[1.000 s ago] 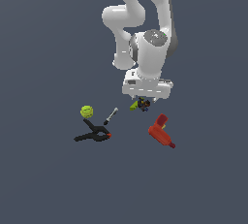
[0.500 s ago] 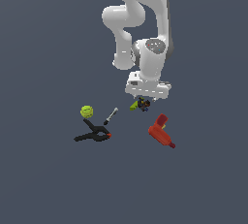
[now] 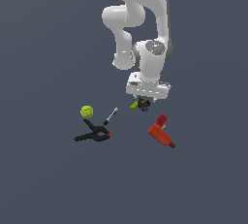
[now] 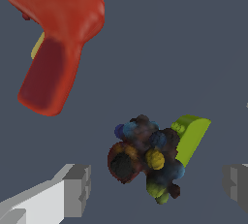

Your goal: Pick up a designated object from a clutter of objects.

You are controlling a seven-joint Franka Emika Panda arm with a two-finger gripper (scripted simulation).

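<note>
1. Presently, white two-fingered gripper (image 4: 154,186): jaws spread wide, nothing held; one grey fingertip (image 4: 77,190) on each side of item 2.
2. Small dark lumpy cluster, blue, orange and yellow specks (image 4: 145,157): between the fingers; touching item 3.
3. Yellow-green wedge (image 4: 192,136).
4. Red drill (image 3: 160,130): near; apart.
5. Yellow-green ball (image 3: 86,111), black clamp (image 3: 93,135), thin black-and-silver stick (image 3: 111,116): well apart, towards the exterior view's left.

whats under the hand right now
Under the hand, between its open fingers, sits the dark lump, with the yellow-green wedge against it. In the exterior view both show just below the hand.
</note>
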